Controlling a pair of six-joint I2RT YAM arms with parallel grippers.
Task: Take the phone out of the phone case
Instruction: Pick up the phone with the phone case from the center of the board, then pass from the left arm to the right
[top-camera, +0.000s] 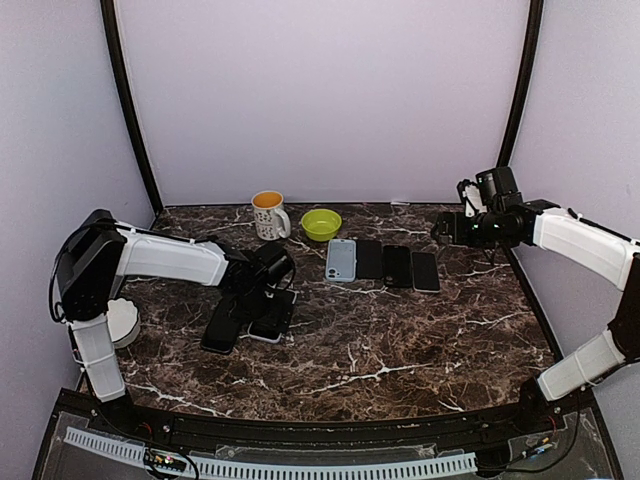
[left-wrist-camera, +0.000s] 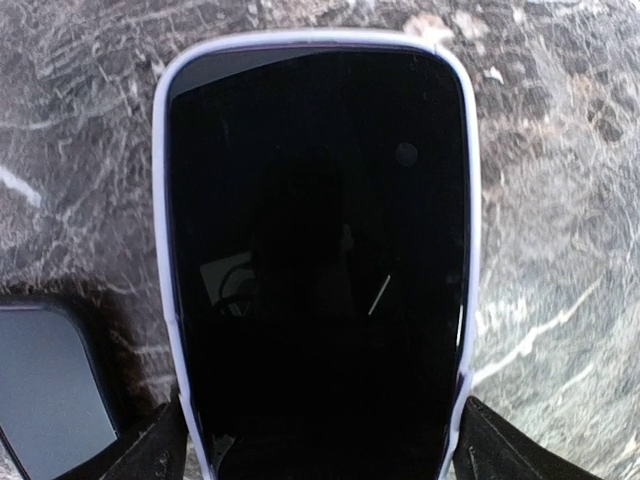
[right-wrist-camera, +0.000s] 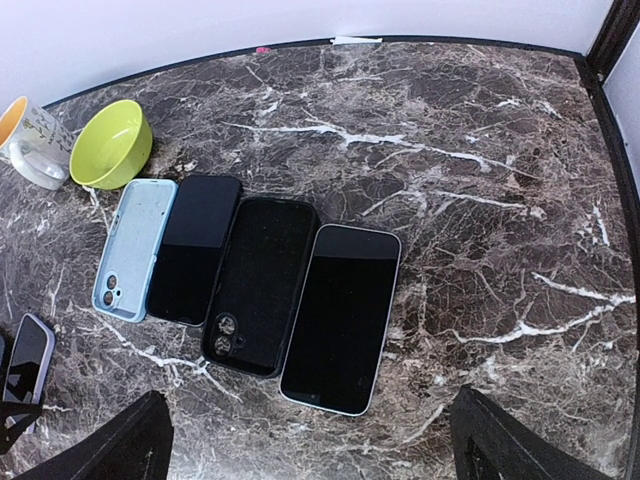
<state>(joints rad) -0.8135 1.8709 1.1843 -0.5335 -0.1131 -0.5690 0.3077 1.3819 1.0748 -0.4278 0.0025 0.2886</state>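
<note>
Closest to the left wrist camera, the phone (left-wrist-camera: 320, 250) is seen screen-up in its pale phone case (left-wrist-camera: 163, 250), laid flat on the marble table (left-wrist-camera: 560, 200). The left gripper (left-wrist-camera: 320, 455) is spread wide across the phone's near end, with one of its fingers (left-wrist-camera: 150, 450) set just beside each long edge of the case. Whether they press on it cannot be told. A second dark phone (left-wrist-camera: 45, 395) is laid just beside it, its corner near the left finger.

From above, this pair is found on the left half of the table, near the left arm. The right gripper (top-camera: 445, 230) is held apart with nothing between its tips, raised over the back right corner near the black frame post (top-camera: 515, 110).

A row is laid side by side at mid-table: blue case (right-wrist-camera: 135, 250), dark phone (right-wrist-camera: 195, 250), black case (right-wrist-camera: 260, 285) and silver-edged phone (right-wrist-camera: 342, 318). A mug (top-camera: 268, 213) and a green bowl (top-camera: 321, 223) are set behind the row, by the back edge.

Bare marble is left between the row and the cased phone, and along the front and right edges.
</note>
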